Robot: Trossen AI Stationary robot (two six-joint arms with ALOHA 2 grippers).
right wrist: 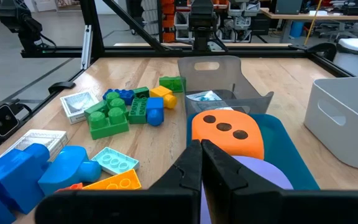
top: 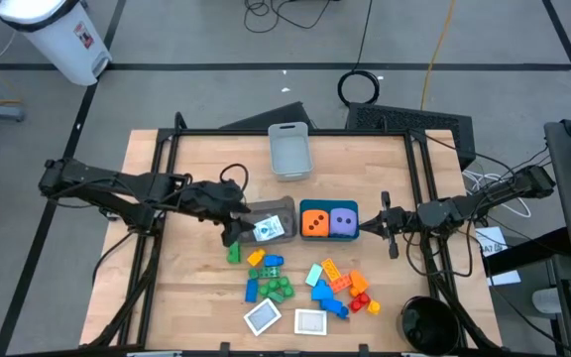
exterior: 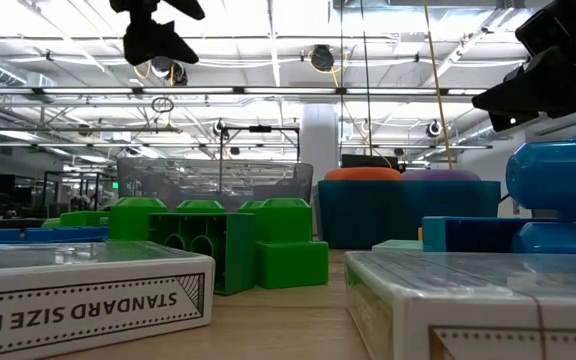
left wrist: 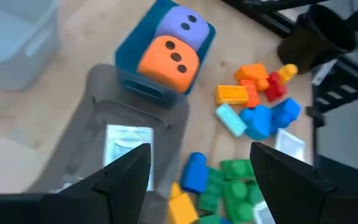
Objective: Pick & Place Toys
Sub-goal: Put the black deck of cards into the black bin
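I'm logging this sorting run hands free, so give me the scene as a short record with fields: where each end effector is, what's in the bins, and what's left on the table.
left end effector: open, over the grey bin
grey bin contents: one white-edged card
right end effector: shut, beside the teal bin
teal bin contents: orange die and purple die, side by side
pale grey bin: at the far side of the table, looks empty
loose on table: bricks in two clusters, two cards near the front edge
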